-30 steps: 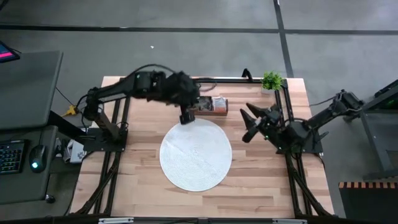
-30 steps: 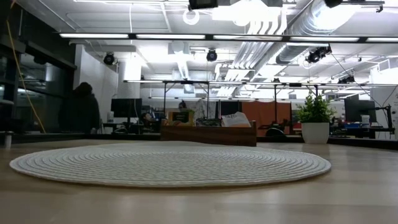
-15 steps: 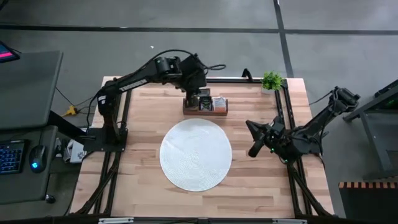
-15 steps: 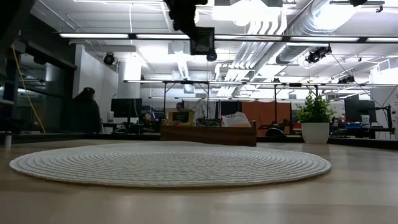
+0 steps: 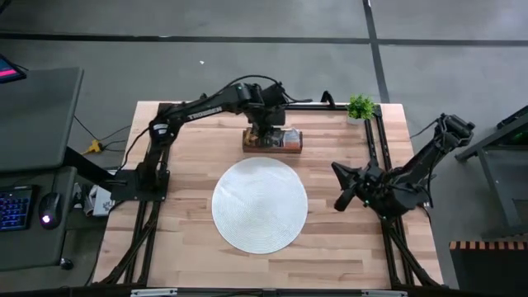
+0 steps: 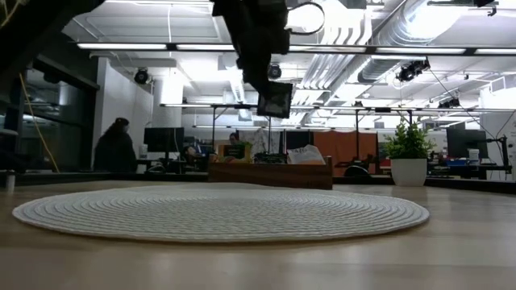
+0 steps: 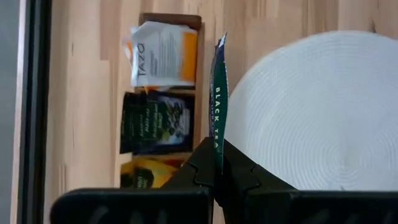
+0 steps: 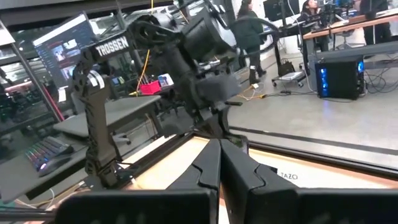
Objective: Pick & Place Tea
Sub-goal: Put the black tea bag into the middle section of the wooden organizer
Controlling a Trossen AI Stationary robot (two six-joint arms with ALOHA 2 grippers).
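**Left end effector holds black sachet above tray**

The left end effector [image 7: 217, 177] is closed on a black tea sachet [image 7: 219, 106], gripped edge-on and hanging above the wooden tray [image 5: 272, 140] at the far side of the tabletop [image 5: 190, 214]. The tray's compartments hold a white-and-orange sachet [image 7: 160, 55], a dark sachet [image 7: 157, 122] and a yellow one [image 7: 149, 172]. The round white mat [image 5: 259, 205] lies bare, near the tray. The right end effector [image 5: 341, 200] waits beside the mat's right edge, fingers pressed together, holding nothing.

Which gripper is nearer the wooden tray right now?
Left. The left gripper hangs directly over the wooden tray, pinching a black tea sachet; the right gripper sits far off beside the mat.
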